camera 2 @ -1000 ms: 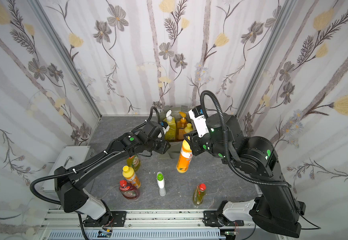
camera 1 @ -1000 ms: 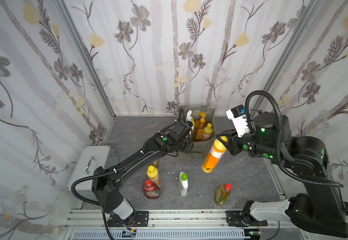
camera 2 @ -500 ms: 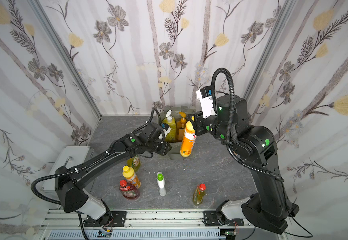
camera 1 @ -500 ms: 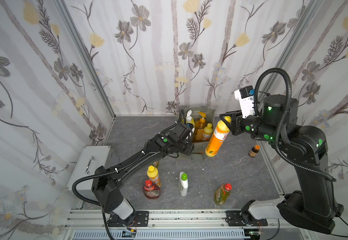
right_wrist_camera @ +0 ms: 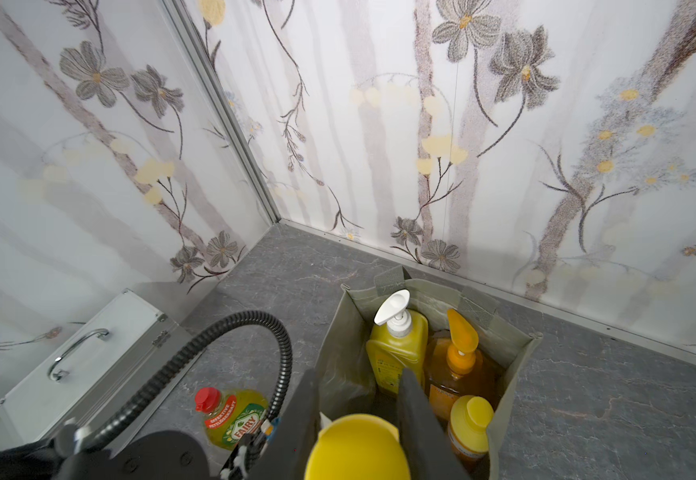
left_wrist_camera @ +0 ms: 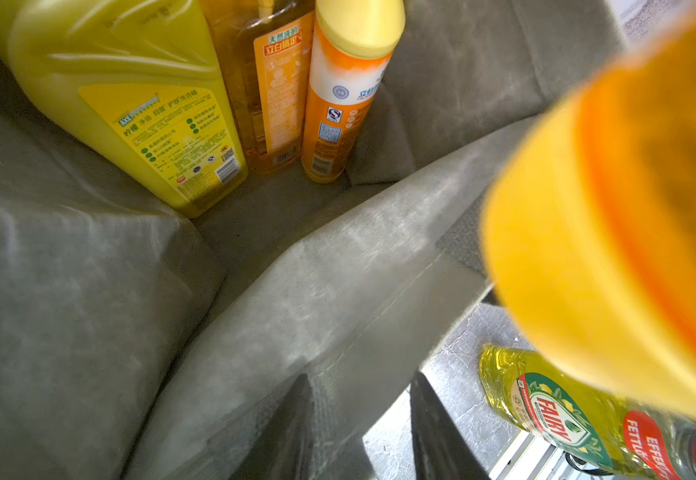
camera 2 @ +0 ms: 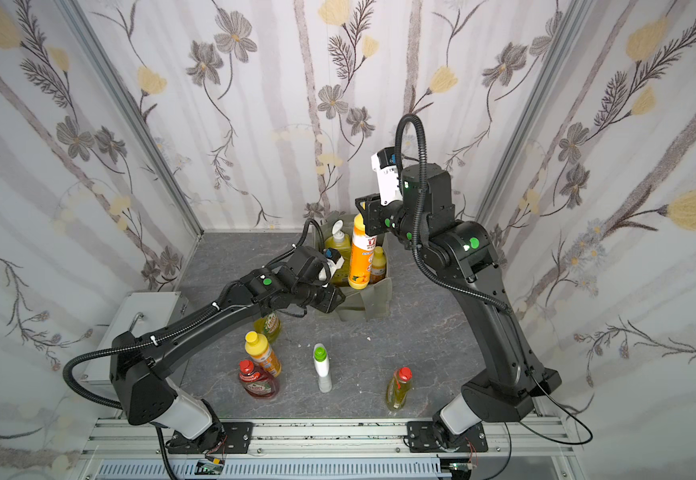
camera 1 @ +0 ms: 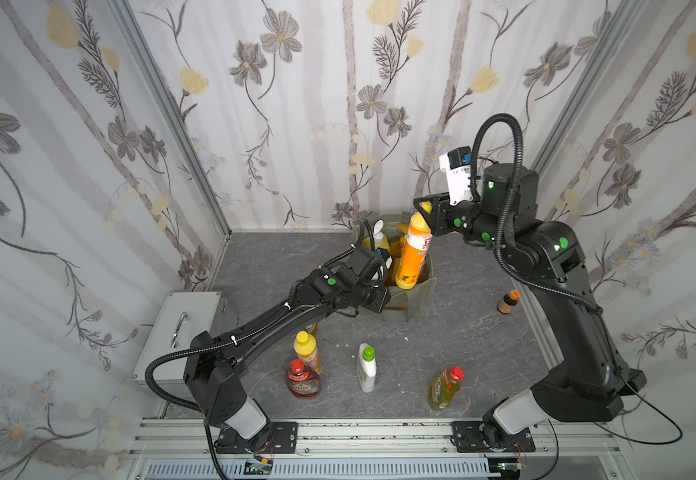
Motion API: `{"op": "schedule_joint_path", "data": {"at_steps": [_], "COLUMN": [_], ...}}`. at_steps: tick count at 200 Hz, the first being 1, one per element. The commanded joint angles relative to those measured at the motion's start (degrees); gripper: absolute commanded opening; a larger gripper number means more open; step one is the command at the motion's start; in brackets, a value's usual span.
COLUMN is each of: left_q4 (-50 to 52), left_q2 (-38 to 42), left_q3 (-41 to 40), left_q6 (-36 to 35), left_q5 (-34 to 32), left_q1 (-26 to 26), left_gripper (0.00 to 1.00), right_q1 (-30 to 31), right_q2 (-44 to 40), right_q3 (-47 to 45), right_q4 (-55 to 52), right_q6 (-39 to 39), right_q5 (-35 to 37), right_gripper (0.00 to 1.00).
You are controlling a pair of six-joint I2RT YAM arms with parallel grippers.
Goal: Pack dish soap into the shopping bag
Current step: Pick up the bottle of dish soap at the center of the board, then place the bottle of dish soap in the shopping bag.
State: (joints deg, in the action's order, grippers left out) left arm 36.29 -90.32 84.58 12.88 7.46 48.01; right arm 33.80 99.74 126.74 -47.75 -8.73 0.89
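Observation:
My right gripper point(camera 1: 423, 210) point(right_wrist_camera: 358, 376) is shut on the yellow cap of an orange dish soap bottle point(camera 1: 412, 257) point(camera 2: 360, 257). The bottle hangs almost upright over the mouth of the grey-green shopping bag point(camera 1: 421, 299) point(right_wrist_camera: 338, 345). Three bottles stand inside: a yellow pump bottle point(right_wrist_camera: 396, 349), an orange pump bottle point(right_wrist_camera: 458, 365) and a small orange yellow-capped one point(right_wrist_camera: 468, 424). My left gripper point(camera 1: 379, 299) point(left_wrist_camera: 360, 376) is open astride the bag's front wall point(left_wrist_camera: 338, 291), one finger inside and one outside, with bare table showing in the gap.
On the table in front stand an orange yellow-capped bottle point(camera 1: 306, 349), a red one point(camera 1: 302, 380), a white green-capped one point(camera 1: 366, 368) and a yellow-green one point(camera 1: 443, 386). Another yellow-green bottle point(camera 2: 269, 326) lies under my left arm. A small brown bottle point(camera 1: 507, 301) stands right, a metal box point(camera 1: 184, 328) left.
My right arm has lifted the orange bottle from mid-table, up and back to the bag's mouth, turning it upright. My left gripper has stayed at the bag's front wall.

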Motion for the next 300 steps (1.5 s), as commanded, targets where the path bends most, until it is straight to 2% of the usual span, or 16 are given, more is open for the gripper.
{"op": "schedule_joint_path", "data": {"at_steps": [1, 33, 87, 196, 232, 300], "left_q4": [-0.1, 0.5, 1.1, 1.6, 1.8, 1.8], "left_q2": [0.6, 1.2, 2.0, 1.5, 1.7, 2.1], "left_q3": [0.6, 0.7, 0.7, 1.2, 1.5, 1.8], "left_q6": [-0.6, -1.0, -1.4, -2.1, -2.1, -1.5], "left_q5": [0.7, 0.4, 0.4, 0.9, 1.0, 1.4], "left_q1": [0.0, -0.1, -0.4, -0.5, -0.5, -0.5], "left_gripper": [0.39, 0.36, 0.33, 0.29, 0.29, 0.29], "right_q1": [-0.1, -0.2, -0.6, -1.0, -1.0, -1.1], "right_q2": [2.8, 5.4, 4.2, 5.6, 5.4, 7.9], "right_q3": [0.1, -2.3, -16.8, -33.8, -38.0, -41.0], "right_q4": [11.2, 14.2, 23.1, 35.1, 37.8, 37.5], "right_q6": [1.6, 2.8, 3.3, 2.9, 1.8, -2.1], "right_q5": [2.0, 4.3, 6.6, 12.3, 13.4, 10.6], "right_gripper": [0.00, 0.00, 0.00, 0.00, 0.00, 0.00]}}
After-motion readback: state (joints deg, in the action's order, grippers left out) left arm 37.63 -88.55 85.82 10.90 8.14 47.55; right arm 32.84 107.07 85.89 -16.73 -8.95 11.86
